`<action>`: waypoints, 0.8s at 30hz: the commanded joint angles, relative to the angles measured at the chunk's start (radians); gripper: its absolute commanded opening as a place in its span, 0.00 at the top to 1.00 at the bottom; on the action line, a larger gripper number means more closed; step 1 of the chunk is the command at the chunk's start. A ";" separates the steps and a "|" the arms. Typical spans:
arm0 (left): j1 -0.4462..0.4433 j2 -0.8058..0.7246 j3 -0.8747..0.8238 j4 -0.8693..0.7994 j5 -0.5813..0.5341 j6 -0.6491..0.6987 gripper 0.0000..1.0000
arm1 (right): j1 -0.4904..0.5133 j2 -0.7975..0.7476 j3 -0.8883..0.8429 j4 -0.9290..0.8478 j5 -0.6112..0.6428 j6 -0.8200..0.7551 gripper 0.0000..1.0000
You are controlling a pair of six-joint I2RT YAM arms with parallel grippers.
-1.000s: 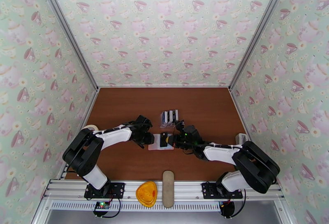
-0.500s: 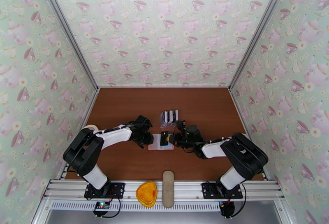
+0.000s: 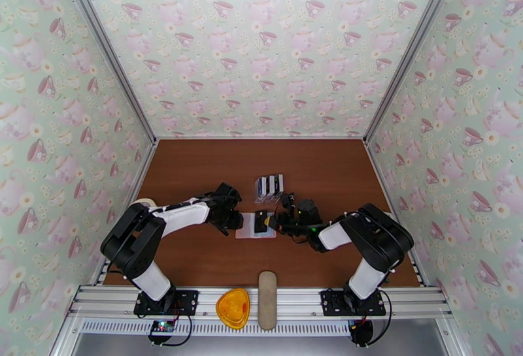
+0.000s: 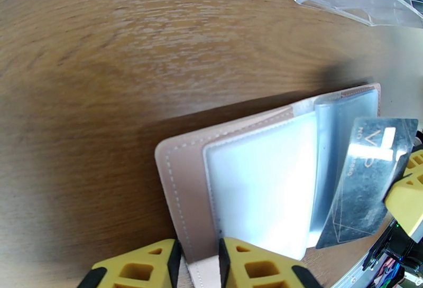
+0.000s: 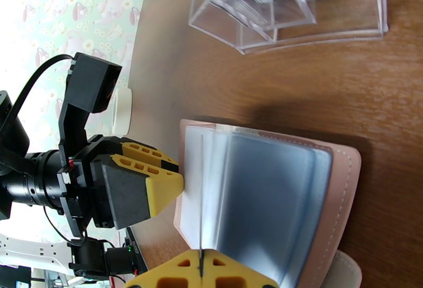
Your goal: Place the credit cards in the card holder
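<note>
The pale pink card holder (image 3: 252,233) lies open on the table, its translucent sleeves (image 4: 264,188) facing up. My left gripper (image 3: 236,221) sits at its left edge; the yellow fingers (image 4: 248,265) stand narrowly apart with the pink cover's edge between them (image 4: 196,265). My right gripper (image 3: 271,221) is shut on a dark credit card (image 4: 370,178), held tilted over the holder's right sleeves. In the right wrist view this card (image 5: 202,194) is edge-on above the holder (image 5: 338,188), between that gripper's tips (image 5: 201,276). More credit cards (image 3: 269,184) stand in a clear rack.
The clear plastic rack (image 5: 296,25) stands just behind the holder. A long beige case (image 3: 267,298) and an orange piece (image 3: 234,307) rest on the front rail. A white tape roll (image 3: 145,204) lies by the left wall.
The right arm's elbow has swung in toward the middle of the table while its gripper and the card stayed over the holder. The left arm has hardly moved.
</note>
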State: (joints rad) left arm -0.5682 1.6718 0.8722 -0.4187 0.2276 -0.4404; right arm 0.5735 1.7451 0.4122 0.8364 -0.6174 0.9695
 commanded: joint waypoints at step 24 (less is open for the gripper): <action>0.010 0.060 -0.035 -0.016 -0.030 -0.001 0.74 | -0.009 0.105 0.003 0.126 -0.054 0.046 1.00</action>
State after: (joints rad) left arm -0.5636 1.6756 0.8726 -0.4187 0.2306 -0.4412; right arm 0.5686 1.8294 0.4122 0.9386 -0.6449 1.0035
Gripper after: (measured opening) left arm 0.260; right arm 0.048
